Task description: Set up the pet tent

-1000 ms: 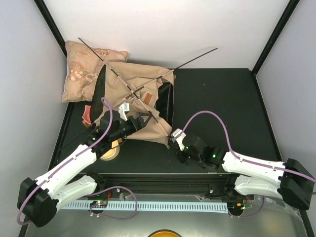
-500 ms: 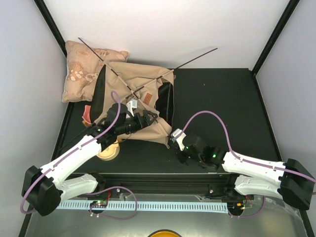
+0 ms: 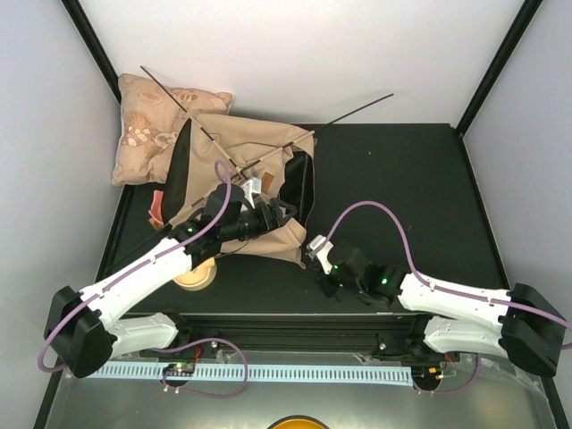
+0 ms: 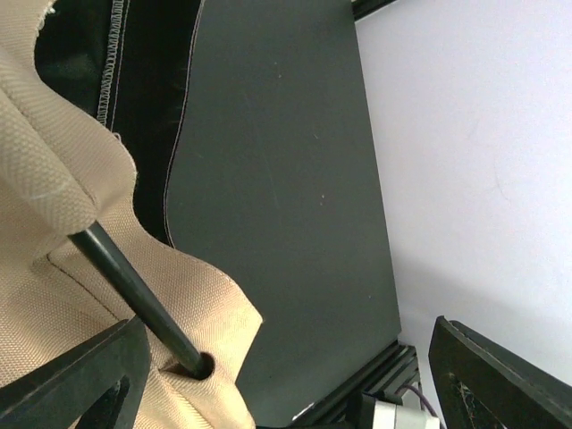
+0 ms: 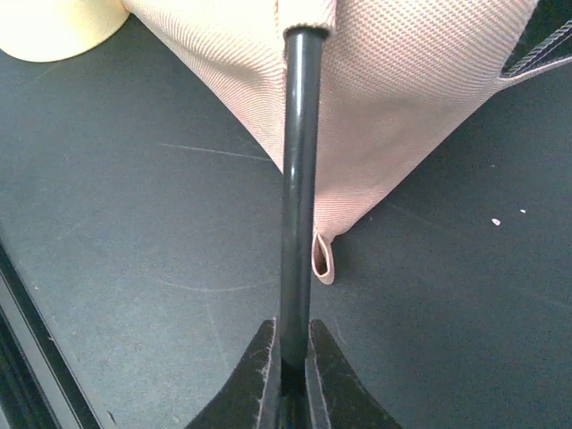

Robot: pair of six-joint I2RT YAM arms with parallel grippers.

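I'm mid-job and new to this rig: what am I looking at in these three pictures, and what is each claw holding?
Two white robot arms, each ending in a two-finger gripper. The wide picture looks down from above and behind them; the other two come from cameras on the wrists. On the black table lie a collapsed tan canvas pet tent with thin black poles, a puffy beige patterned cushion and a cream roll. The right gripper is shut on one thin black pole. The left gripper is open above the tent fabric, holding nothing.
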